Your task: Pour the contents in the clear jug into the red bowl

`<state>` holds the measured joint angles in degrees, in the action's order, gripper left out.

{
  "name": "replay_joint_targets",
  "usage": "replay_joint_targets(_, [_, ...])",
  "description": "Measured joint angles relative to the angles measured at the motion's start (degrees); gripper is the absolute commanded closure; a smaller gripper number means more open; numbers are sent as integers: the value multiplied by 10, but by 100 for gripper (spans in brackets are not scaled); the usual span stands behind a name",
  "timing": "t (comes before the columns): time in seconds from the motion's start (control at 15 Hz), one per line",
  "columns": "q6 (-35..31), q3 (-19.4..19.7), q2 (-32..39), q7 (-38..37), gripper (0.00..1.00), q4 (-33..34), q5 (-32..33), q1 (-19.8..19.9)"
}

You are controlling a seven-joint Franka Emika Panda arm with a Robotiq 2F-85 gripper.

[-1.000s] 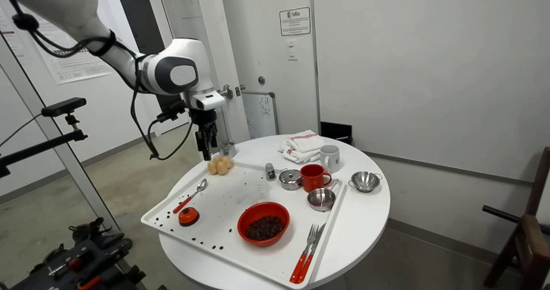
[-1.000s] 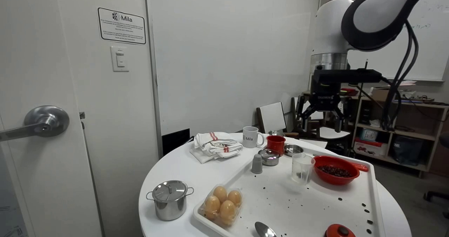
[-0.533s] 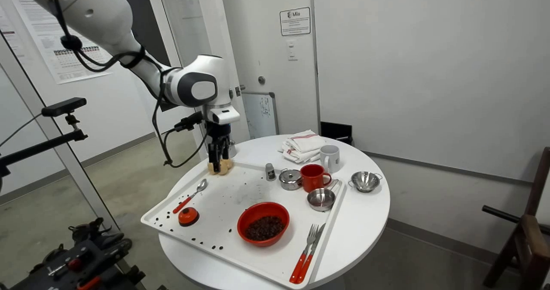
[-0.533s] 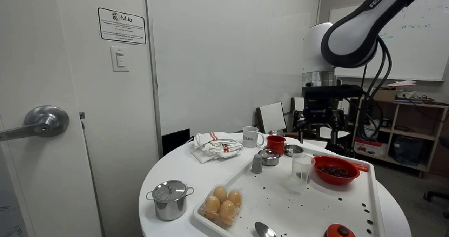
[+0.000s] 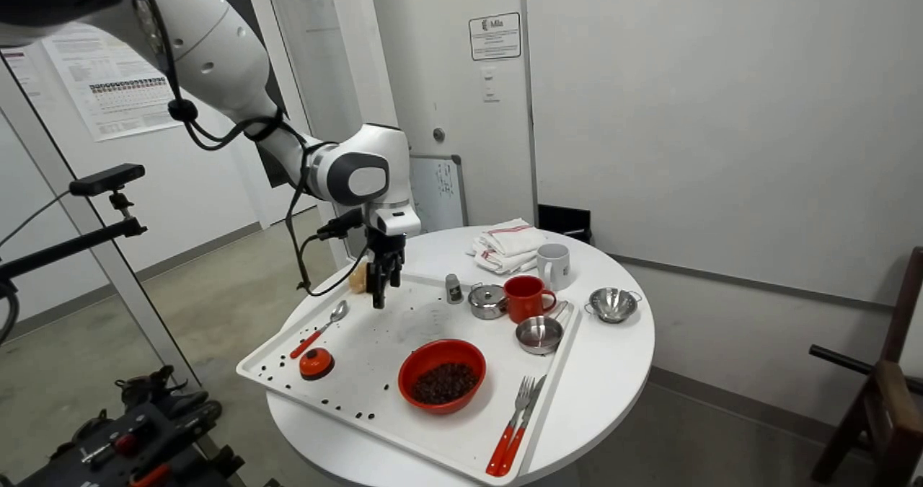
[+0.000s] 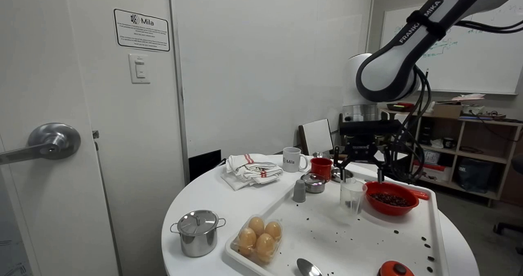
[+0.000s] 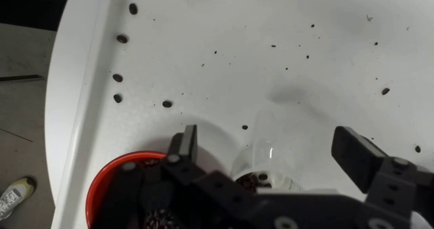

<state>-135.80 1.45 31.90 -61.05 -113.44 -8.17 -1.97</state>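
The clear jug stands upright on the white tray, beside the red bowl. In the wrist view the jug shows below and between my fingers, with dark beans inside; the gripper hides part of it. In the other picture of the table I can hardly make it out. The red bowl holds dark beans and also shows in an exterior view and partly behind a finger in the wrist view. My gripper is open and empty, above the jug and apart from it; it also shows in the wrist view.
An egg pack, grey shaker, lidded metal pot, red mug and metal pan stand near. A spoon, red lid, fork and loose beans lie on the tray.
The arm has come down and over the tray, rightward in one exterior picture and leftward in another. The gripper stays open. The jug and bowl have not moved.
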Motion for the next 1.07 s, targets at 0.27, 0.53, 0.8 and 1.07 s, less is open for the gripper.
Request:
replay_joint_targets(0.27, [0, 8, 28, -18, 0, 25, -2, -2])
replay_joint_targets(0.53, [0, 17, 58, -38, 0, 50, -2, -7])
replay_joint_targets(0.8, [0, 21, 83, -55, 0, 71, -2, -12])
replay_joint_targets(1.07, [0, 26, 104, -64, 33, 88, -2, -15])
